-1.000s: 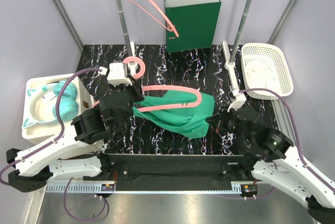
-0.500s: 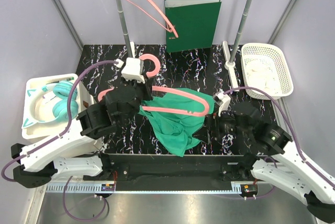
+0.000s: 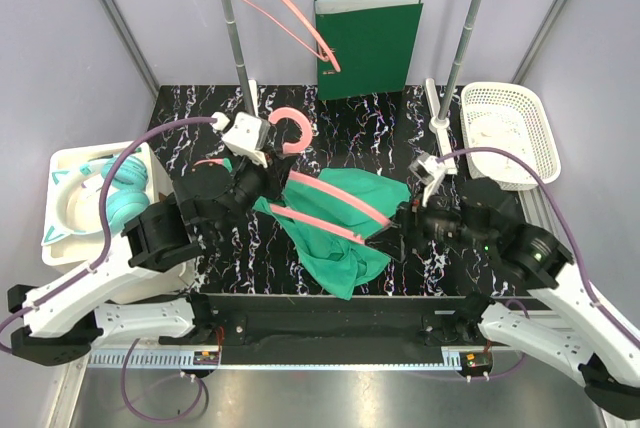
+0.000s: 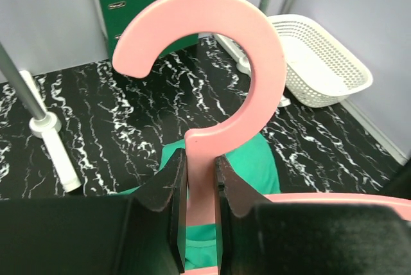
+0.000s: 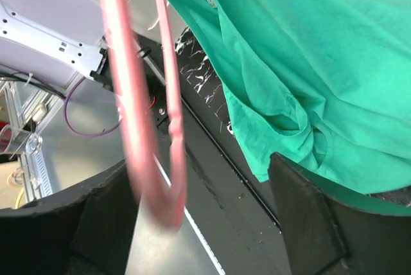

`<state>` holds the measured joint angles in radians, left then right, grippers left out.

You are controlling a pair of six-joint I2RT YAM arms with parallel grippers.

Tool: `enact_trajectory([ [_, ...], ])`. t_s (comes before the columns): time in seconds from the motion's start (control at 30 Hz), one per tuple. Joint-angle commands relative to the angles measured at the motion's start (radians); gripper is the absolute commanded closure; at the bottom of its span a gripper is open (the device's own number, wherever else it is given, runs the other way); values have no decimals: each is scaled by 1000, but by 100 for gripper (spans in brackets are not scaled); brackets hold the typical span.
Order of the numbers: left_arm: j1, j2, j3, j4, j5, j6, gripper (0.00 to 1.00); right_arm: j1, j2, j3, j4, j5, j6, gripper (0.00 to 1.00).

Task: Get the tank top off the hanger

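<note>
The left gripper (image 4: 196, 185) pinches the hanger (image 4: 257, 56) by its neck. The right gripper (image 3: 403, 220), fingers apart, sits at the tank top's (image 3: 340, 233) right edge.

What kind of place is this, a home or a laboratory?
Most likely a robot test bench in a laboratory: plain grey walls enclose a marbled tabletop, a white robot arm is bolted at each near corner, and a clothes rail stands at the back.

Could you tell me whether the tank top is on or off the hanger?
On: seen from above, the tank top hangs only from the left part of the pink hanger, whose neck the left gripper clamps.
</note>
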<state>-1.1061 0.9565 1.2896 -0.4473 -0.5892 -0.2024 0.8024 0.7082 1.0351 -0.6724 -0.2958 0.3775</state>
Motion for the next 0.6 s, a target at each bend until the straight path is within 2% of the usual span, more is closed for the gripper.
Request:
enact_trajectory([
  [0.0, 0, 4, 30, 45, 106, 11, 100, 4, 88, 33, 105, -92, -23, 20],
  [0.03, 2, 11, 34, 45, 120, 9, 100, 3, 112, 28, 117, -106, -19, 25],
  [0.13, 2, 47, 42, 47, 160, 6, 100, 3, 137, -1, 168, -129, 6, 33],
  [0.17, 0, 51, 40, 45, 169, 8, 100, 3, 139, -15, 180, -134, 14, 46],
  [0.23, 0, 64, 40, 47, 169, 14, 100, 3, 116, -61, 209, -122, 37, 63],
  [0.27, 2, 65, 39, 47, 173, 15, 100, 3, 102, -81, 223, -114, 50, 86],
  [0.33, 0, 64, 39, 47, 178, 21, 100, 3, 56, -140, 264, -94, 89, 100],
  [0.43, 2, 57, 39, 44, 178, 29, 63, 3, -2, -196, 283, -68, 127, 100],
  [0.47, 2, 45, 36, 45, 177, 34, 44, 3, -21, -208, 283, -60, 141, 100],
  [0.57, 2, 4, 13, 32, 172, 34, 26, 4, -93, -256, 278, -31, 159, 100],
])
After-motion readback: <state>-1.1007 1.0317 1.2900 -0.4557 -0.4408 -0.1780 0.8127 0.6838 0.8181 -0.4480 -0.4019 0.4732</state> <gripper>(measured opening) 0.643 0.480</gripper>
